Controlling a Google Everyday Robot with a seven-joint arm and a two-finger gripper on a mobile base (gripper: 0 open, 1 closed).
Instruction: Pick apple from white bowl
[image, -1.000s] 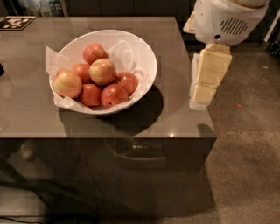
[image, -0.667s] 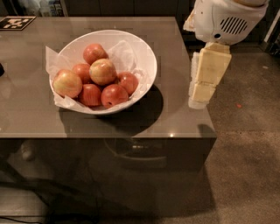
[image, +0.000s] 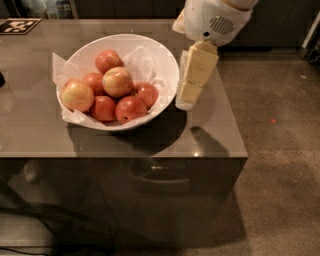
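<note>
The white bowl (image: 169, 60), lined with crinkled white paper, stands on the table's left-middle part. It holds several apples. The pale yellow-green apple (image: 118, 81) with a pinkish blush lies on top in the middle of the pile. Another pale yellow-pink apple (image: 77, 95) lies at the bowl's left side, with deep red apples (image: 130, 108) around them. My gripper (image: 189, 95), cream-coloured and pointing down, hangs just outside the bowl's right rim, to the right of the apples. It holds nothing that I can see.
The glossy grey-brown table (image: 210, 135) ends at a front edge and a right edge close to the gripper. A black-and-white marker tag (image: 19, 25) lies at the far left corner. A speckled floor (image: 280, 150) lies to the right.
The gripper and arm have moved left, from the table's right edge to right beside the bowl's rim. The bowl and apples have not moved.
</note>
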